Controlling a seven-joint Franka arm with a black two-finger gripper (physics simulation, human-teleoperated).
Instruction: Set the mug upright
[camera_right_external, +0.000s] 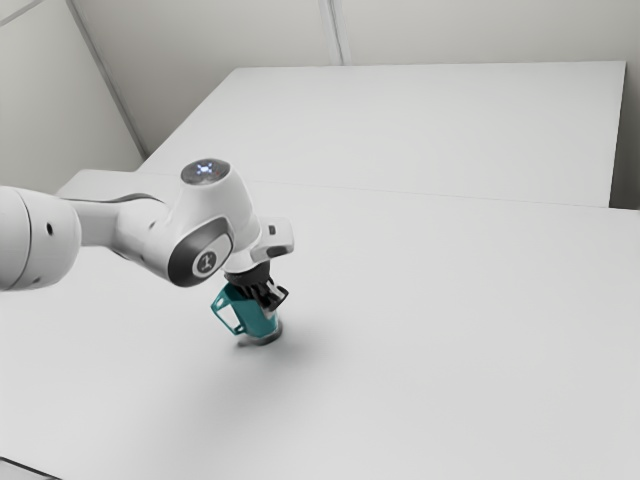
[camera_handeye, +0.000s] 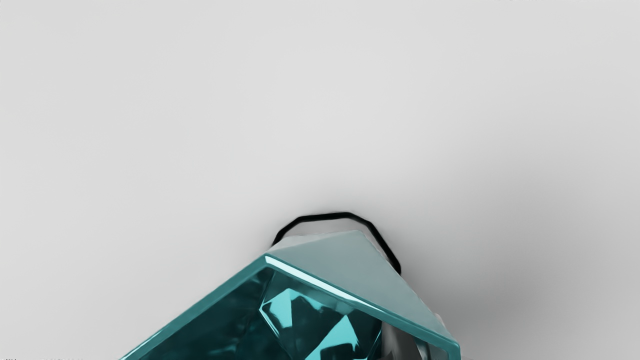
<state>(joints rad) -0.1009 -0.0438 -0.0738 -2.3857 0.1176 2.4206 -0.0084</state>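
Well, round emblem (camera_right_external: 205, 263) on arm (camera_right_external: 140, 235), tool (camera_right_external: 273, 300) at teal mug (camera_right_external: 254, 319), grip I can't tell

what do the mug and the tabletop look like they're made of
Mug: possibly glazed ceramic or glossy plastic; its teal inside throws sharp, bright reflections.

Tabletop: perhaps matte laminate or painted board; it is plain pale grey with only soft shadows.
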